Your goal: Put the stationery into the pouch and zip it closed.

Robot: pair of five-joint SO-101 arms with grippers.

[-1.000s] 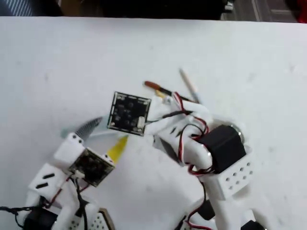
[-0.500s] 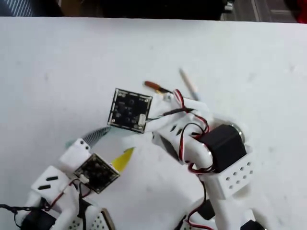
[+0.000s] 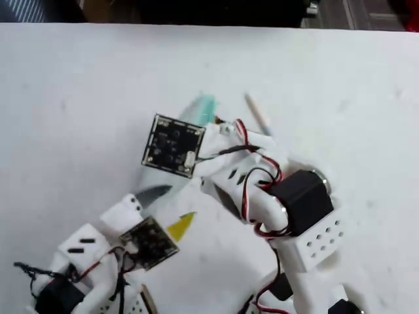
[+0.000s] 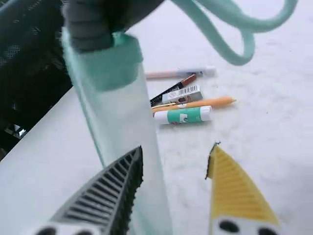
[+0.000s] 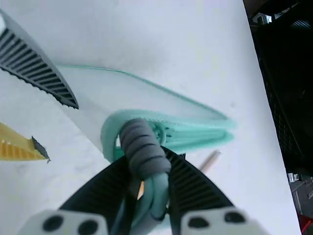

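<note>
The pouch (image 5: 146,110) is translucent with mint-green trim and a looped strap. The right gripper (image 5: 149,188) is clamped on its strap end, holding it over the white table (image 3: 78,85). The left gripper (image 4: 175,149) is spread open just beside the pouch, with the stationery (image 4: 183,100) lying on the table beyond.

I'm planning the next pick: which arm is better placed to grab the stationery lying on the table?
Left. The left gripper is open and faces the stationery, with nothing between its fingers. The right gripper is shut on the pouch, so it is occupied.
</note>
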